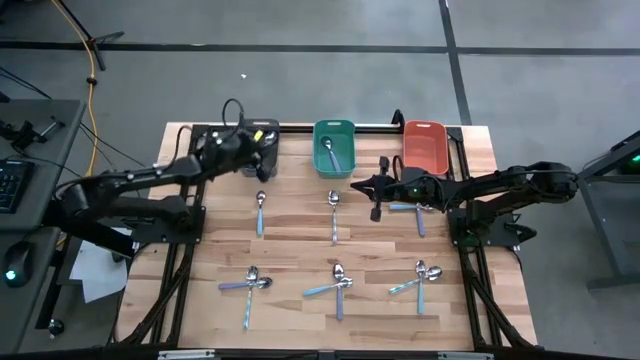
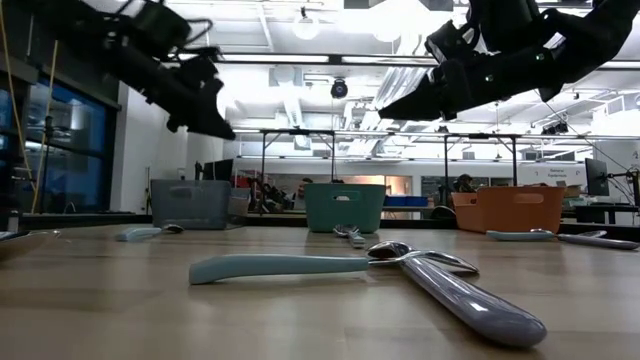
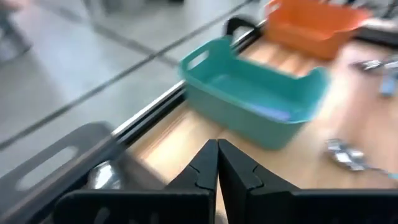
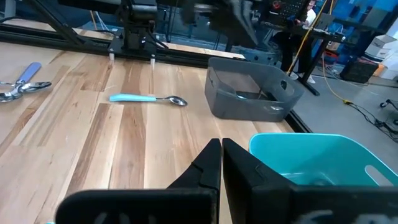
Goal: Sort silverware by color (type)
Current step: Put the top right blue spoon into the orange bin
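Spoons (image 1: 338, 283) across the table (image 1: 300, 250) — left pincer (image 1: 262, 152) over grey bin (image 1: 262, 135)

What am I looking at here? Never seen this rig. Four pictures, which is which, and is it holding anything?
It is a two-arm table robot sorting spoons into bins. One picture looks straight down, one looks level across the table top, and two come from cameras on the wrists. At the back edge stand a dark grey bin, a teal bin and an orange bin. Spoons with pastel handles lie on the wooden table. The left gripper hovers by the grey bin, the right gripper sits between the teal and orange bins. Both are shut and hold nothing.
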